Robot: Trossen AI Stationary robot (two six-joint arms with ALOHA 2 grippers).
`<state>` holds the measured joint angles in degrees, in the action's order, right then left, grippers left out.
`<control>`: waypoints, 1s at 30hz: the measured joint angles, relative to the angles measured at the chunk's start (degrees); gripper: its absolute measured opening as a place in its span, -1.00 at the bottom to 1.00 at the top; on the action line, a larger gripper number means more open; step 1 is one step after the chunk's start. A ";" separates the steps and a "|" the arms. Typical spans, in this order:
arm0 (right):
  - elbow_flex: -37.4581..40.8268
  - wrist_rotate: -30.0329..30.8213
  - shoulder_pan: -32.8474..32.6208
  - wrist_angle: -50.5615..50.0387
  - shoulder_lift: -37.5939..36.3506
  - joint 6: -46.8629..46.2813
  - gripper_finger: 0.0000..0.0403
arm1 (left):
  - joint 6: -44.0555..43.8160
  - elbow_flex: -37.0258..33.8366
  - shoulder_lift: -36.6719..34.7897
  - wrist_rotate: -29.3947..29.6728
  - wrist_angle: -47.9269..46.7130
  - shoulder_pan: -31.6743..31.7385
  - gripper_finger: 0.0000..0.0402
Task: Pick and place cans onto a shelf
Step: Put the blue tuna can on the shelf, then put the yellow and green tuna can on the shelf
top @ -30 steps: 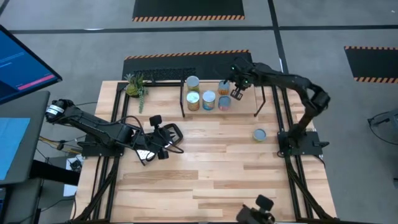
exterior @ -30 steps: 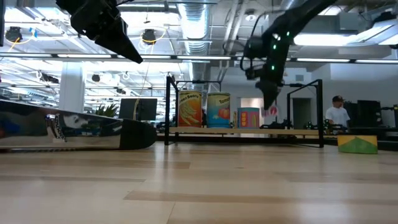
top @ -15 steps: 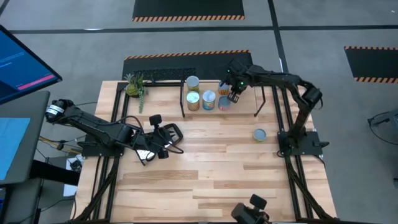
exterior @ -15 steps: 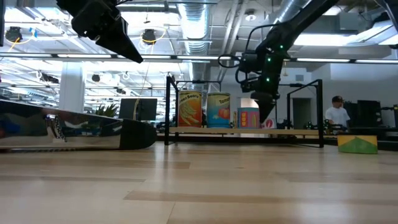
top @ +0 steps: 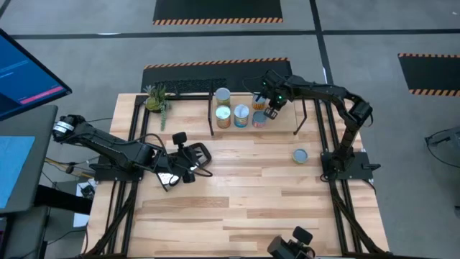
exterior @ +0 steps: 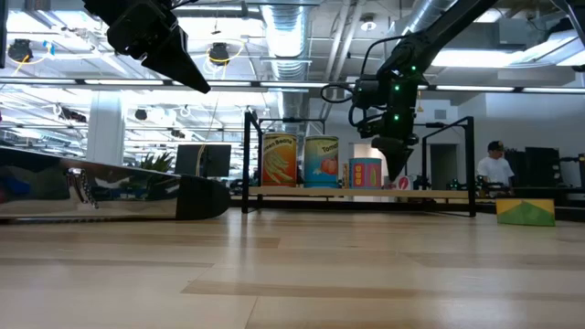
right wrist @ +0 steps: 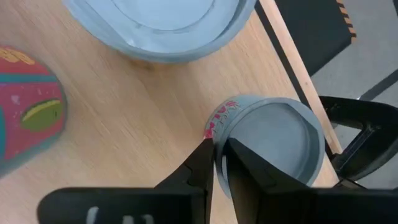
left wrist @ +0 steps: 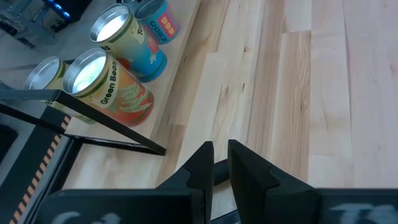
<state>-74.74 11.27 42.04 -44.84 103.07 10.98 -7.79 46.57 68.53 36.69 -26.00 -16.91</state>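
The shelf (top: 286, 126) stands at the table's far side and also shows in the low view (exterior: 439, 193). Two tall cans and a shorter one stand on it: a Green Beans can (exterior: 280, 161), a tomato can (exterior: 321, 162) and a blue-pink can (exterior: 365, 173). My right gripper (top: 272, 111) is over the shelf, letting go of a short red-lettered can (right wrist: 268, 144) next to the blue-pink can. One more can (top: 300, 155) stands on the tabletop near the right arm's base. My left gripper (top: 195, 162) waits shut and empty over the table's left half. My right gripper has the short can's top rim (right wrist: 216, 129) between its two fingers, one finger outside the wall and one over the lid. The fingers come from above, pointing down. The can stands upright with its bottom on the shelf board (exterior: 403, 184).
A small potted plant (top: 157, 101) stands at the table's far left corner. More cans (top: 222, 94) stand at the shelf's far left. A black frame post (exterior: 472, 164) rises at the shelf's right end. A person (exterior: 496, 164) stands in the room behind.
My right gripper has come down with the short can. The can was lifted clear of the shelf and now stands on the board beside the blue-pink can. The fingers have begun to open.
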 joint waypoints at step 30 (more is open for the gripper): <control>0.00 -10.88 -21.39 -25.32 -24.00 -17.68 -0.66 | -0.67 0.00 0.00 -0.15 0.00 0.01 -0.81</control>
<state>-74.74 0.39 20.65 -70.16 79.07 -6.70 -8.46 46.57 68.53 36.53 -26.00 -16.90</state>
